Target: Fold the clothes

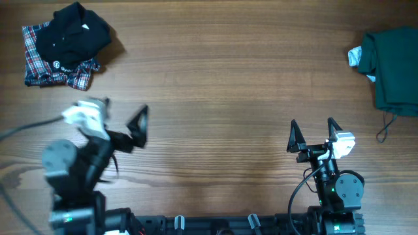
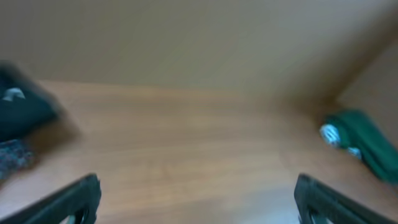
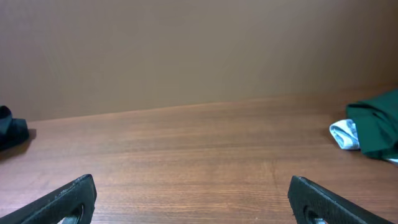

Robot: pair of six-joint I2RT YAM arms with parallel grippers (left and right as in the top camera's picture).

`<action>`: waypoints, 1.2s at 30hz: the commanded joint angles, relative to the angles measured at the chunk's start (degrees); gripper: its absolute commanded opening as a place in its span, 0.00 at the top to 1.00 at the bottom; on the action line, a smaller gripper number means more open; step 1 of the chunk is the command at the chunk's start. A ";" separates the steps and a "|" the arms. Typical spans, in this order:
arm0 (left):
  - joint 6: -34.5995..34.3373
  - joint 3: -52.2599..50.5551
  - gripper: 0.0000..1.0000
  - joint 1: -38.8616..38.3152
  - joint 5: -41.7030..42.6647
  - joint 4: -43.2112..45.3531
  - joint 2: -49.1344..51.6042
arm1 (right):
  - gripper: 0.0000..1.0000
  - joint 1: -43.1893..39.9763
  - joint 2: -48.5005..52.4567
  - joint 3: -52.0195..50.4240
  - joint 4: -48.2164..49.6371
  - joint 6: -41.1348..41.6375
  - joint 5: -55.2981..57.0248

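A black collared shirt [image 1: 72,29] lies bunched at the table's far left, on top of a red-blue-white plaid garment [image 1: 40,68]. A dark green garment [image 1: 395,65] lies at the far right with a white patch at its left edge. My left gripper [image 1: 124,112] is open and empty over bare wood, below the black shirt. Its blurred wrist view shows the black shirt [image 2: 22,109], the plaid garment [image 2: 11,158] and the green garment [image 2: 367,140] beyond the open fingers [image 2: 196,205]. My right gripper [image 1: 313,127] is open and empty, left of the green garment [image 3: 376,127].
The wooden table [image 1: 215,85] stretches between the two cloth piles. A dark cord [image 1: 385,130] trails from the green garment's lower edge. A plain wall [image 3: 186,50] stands behind the table's far edge. The arm bases sit along the front edge.
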 commanded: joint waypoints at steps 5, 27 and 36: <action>0.42 -23.89 0.00 -5.29 1.60 19.32 -12.79 | 0.00 -0.39 -0.31 -0.04 0.31 -1.01 -0.90; 0.39 -32.33 0.00 -5.40 -16.02 11.34 -29.57 | 0.00 -0.39 -0.31 -0.04 0.31 -1.01 -0.90; 0.39 -32.33 0.00 -5.40 -16.02 11.52 -29.57 | 0.00 -0.39 -0.31 -0.04 0.31 -1.01 -0.90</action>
